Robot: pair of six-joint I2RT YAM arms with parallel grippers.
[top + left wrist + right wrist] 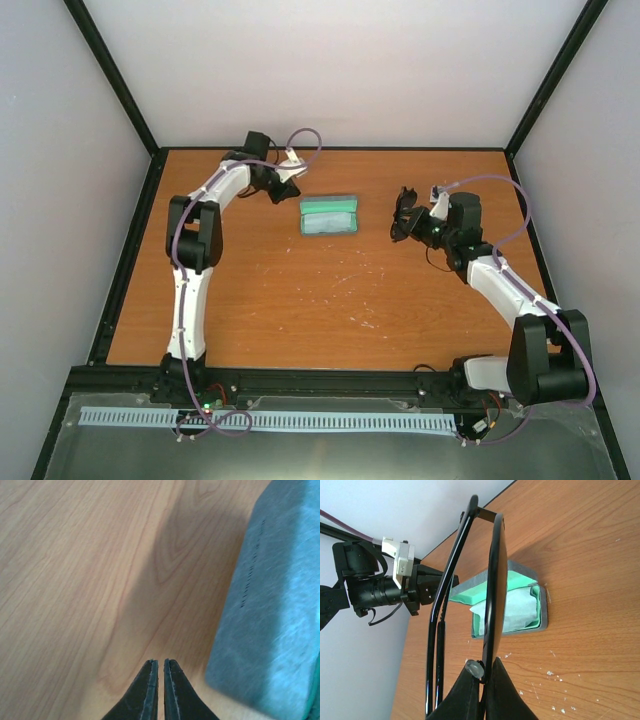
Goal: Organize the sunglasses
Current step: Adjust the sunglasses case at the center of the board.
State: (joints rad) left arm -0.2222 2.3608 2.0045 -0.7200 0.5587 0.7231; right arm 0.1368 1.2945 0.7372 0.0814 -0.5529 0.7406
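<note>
The sunglasses [492, 580], with a thin black wire frame and folded temple arms, are clamped by the bridge in my right gripper [482, 672] and held above the table. In the top view they [404, 212] hang right of the open grey-blue case [329, 215]. The case [522, 605] has a green inside with a light-blue cloth [520, 611] in it. My left gripper [288, 186] is shut and empty, low over the table just left of the case [275, 610]. Its fingertips [150, 672] are pressed together.
The wooden table [320, 300] is ringed by black frame rails and white walls. White specks [555, 672] lie on the wood near the case. The left arm's wrist and camera [395, 580] show behind the case in the right wrist view.
</note>
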